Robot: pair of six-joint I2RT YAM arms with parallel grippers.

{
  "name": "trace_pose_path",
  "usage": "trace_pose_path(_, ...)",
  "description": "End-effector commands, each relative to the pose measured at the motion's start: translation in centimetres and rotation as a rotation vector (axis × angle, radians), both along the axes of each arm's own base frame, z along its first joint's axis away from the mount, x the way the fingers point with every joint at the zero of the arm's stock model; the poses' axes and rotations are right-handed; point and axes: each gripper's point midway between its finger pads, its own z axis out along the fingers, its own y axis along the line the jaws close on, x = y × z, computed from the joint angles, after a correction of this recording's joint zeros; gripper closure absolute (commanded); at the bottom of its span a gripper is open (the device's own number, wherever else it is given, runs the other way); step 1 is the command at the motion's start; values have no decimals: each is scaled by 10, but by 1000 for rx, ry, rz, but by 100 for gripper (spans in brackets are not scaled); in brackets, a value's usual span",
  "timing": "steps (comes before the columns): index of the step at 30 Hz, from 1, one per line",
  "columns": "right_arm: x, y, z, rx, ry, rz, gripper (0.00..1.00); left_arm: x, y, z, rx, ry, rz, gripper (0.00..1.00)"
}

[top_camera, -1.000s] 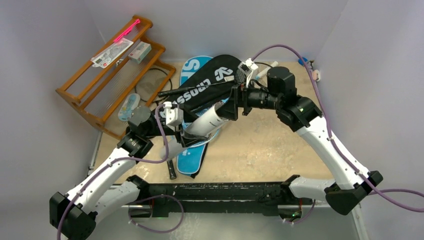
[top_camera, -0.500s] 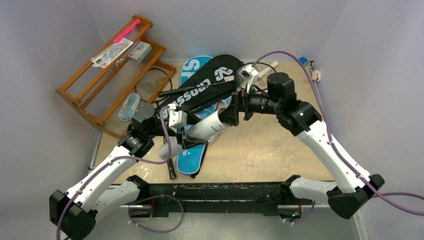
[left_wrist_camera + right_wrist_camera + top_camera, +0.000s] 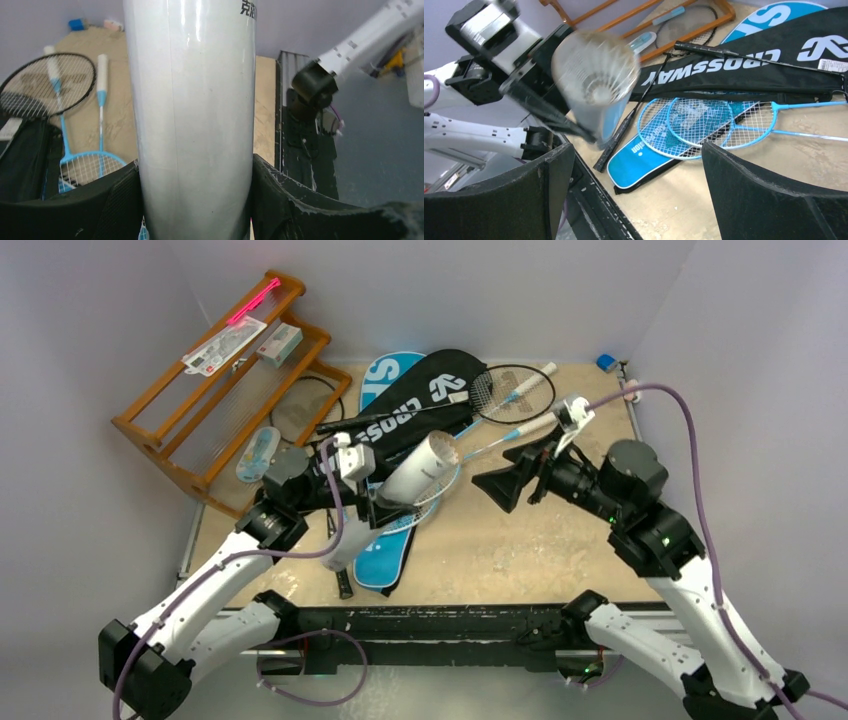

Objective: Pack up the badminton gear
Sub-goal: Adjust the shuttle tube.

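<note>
The left gripper is clamped around the white tube low on its body. It holds the tube tilted above the light-blue rackets, with the open mouth facing right. What looks like a shuttlecock sits inside. The right gripper hangs near that mouth, jaws wide and empty. Filling it well probably means holding the tube steady and feeding straight along its axis, clear of the rim.

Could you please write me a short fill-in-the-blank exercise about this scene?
Of the left tool and right tool, only the ___ one grips the long white cylindrical tube.
The right tool's jaws stand ___, holding nothing.
The black racket-shaped fabric cover reads ___.
Missing words: left; open; CROSSWAY.
</note>
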Motion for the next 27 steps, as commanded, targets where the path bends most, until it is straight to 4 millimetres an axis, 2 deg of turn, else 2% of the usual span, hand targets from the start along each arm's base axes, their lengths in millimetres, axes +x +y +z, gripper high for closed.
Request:
trace_pose_path(1, 6, -1, 5, 45, -143, -10, 1, 43, 1, 46, -180, 179, 251, 39)
trace_pose_path(4, 0, 12, -5, 77, -152, 74, 1, 55, 1, 61, -340, 307, 302, 41)
trace_pose_path(5, -3, 19, -9, 91, -136, 115, 1, 56, 1, 74, -428, 316, 287, 41)
trace_pose_path(9, -4, 43, -30, 102, -25, 234, 1, 55, 1, 93, -654, 391, 225, 42)
trace_pose_path(14, 2, 59, -51, 133, 14, 248, 1, 58, -23, 96, -706, 422, 191, 41)
trace_pose_path(19, 1, 75, -61, 118, 35, 274, 2, 57, -36, 104, -771, 451, 141, 41)
trace_pose_path(21, 1, 81, -64, 101, 35, 272, 6, 56, -40, 106, -789, 454, 119, 41)
trace_pose_path(24, 2, 87, -66, 93, 40, 267, 18, 56, -46, 106, -789, 450, 99, 40)
trace_pose_path(27, 11, 82, -73, 64, 64, 198, 33, 56, -47, 105, -782, 441, 105, 34)
